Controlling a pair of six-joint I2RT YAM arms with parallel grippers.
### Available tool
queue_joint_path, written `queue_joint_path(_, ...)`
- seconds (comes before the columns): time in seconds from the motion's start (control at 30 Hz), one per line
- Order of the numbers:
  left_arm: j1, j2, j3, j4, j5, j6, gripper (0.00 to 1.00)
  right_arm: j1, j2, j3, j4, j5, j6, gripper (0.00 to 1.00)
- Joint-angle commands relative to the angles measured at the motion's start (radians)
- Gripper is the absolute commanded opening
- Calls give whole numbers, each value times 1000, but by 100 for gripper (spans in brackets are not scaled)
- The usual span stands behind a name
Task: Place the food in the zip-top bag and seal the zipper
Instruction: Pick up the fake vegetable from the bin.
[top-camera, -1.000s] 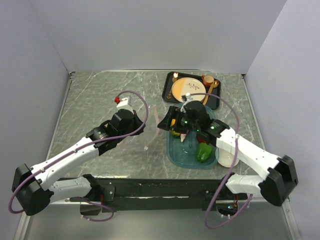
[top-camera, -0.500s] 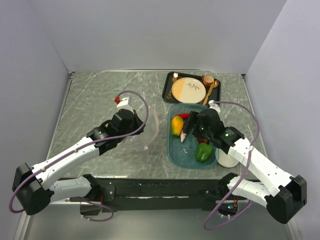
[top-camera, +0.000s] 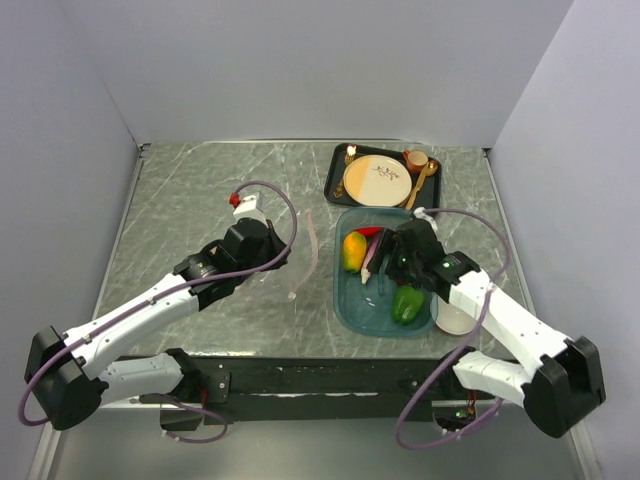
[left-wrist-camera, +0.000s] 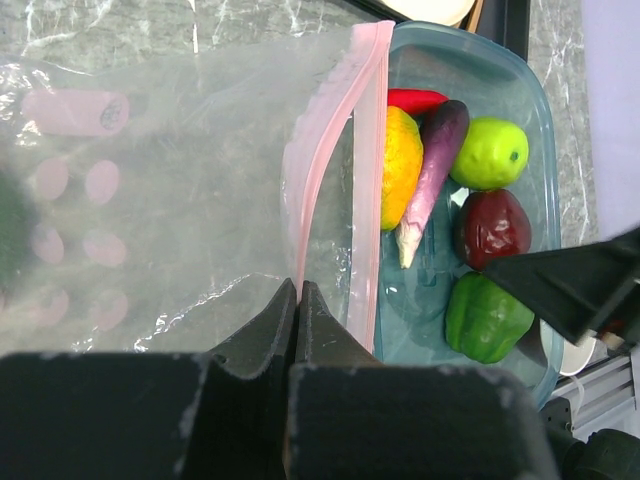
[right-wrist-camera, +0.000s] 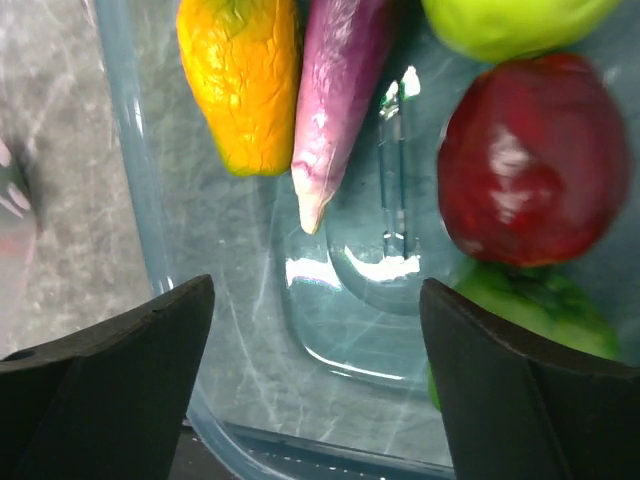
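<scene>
The left gripper (left-wrist-camera: 298, 292), bottom centre of its wrist view, has its fingers pressed tight together on the lip of the clear, floppy plastic zip-top bag (left-wrist-camera: 190, 190), just beside the pale pink zipper (left-wrist-camera: 340, 150). The bag's mouth faces the left rim of the translucent teal rounded rectangular tray (left-wrist-camera: 545, 110), close alongside it.

All the food sits in that tray:
- a wrinkled orange-yellow piece (right-wrist-camera: 240, 80)
- a purple aubergine (right-wrist-camera: 335, 90)
- a lime-green round fruit (left-wrist-camera: 488, 153)
- a dark red fruit (right-wrist-camera: 525, 165)
- a green pepper (top-camera: 406, 304)

The right gripper (right-wrist-camera: 315, 290) hangs over the tray's bare middle floor, fingers spread wide, holding nothing.

From above, open grey marbled table (top-camera: 190, 190) runs from the bag to the left wall. A black tray with a tan plate (top-camera: 383, 180) lies just past the teal tray's far rim.
</scene>
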Motion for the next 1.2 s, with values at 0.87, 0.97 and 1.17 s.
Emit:
queue_joint_path(0.87, 3, -43, 7, -30, -33, -15, 1, -5, 414, 149, 101, 15, -31, 60)
queue_joint_path(0.97, 3, -31, 27, -41, -37, -10, 1, -4, 435, 145, 116, 15, -34, 60)
queue_joint_path(1.17, 3, -6, 45, -35, -40, -10, 1, -5, 484, 154, 127, 16, -49, 54)
